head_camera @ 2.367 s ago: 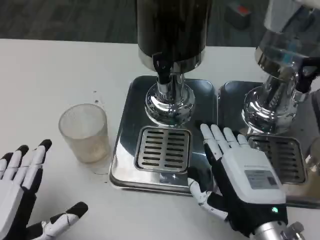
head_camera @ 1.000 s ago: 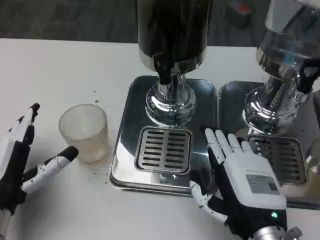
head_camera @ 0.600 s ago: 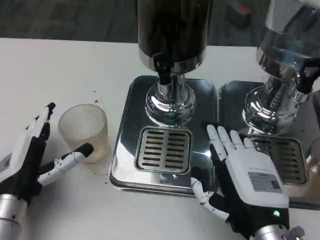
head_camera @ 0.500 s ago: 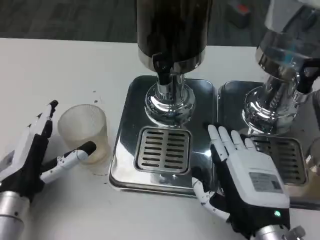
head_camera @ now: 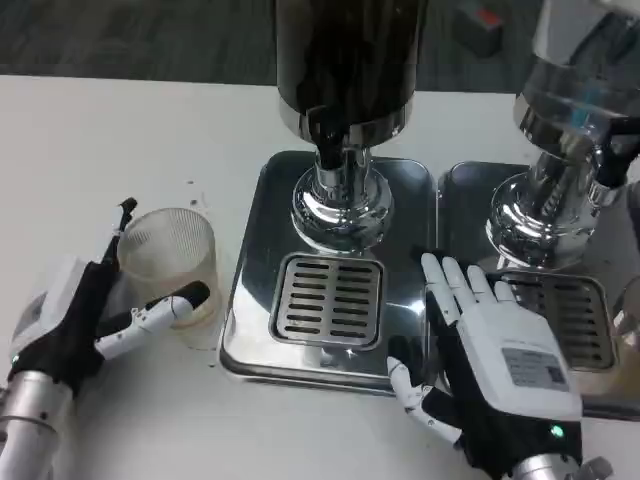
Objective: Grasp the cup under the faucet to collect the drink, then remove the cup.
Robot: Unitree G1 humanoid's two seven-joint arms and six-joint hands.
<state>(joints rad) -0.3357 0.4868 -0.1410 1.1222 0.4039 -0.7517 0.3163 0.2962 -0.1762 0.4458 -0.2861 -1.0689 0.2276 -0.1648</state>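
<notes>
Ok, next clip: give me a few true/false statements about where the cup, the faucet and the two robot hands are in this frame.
1. The cup stands on the white table, left of the metal tray. True.
2. The cup sits on the drain grate under the faucet. False: the grate is bare and the cup is off the tray.
3. The left robot hand is at the cup, with fingers on either side of it. True.
4. The right robot hand holds the cup. False: it lies flat and holds nothing, at the tray's right edge.
5. The cup is full of dark drink. False: it looks nearly empty.
</notes>
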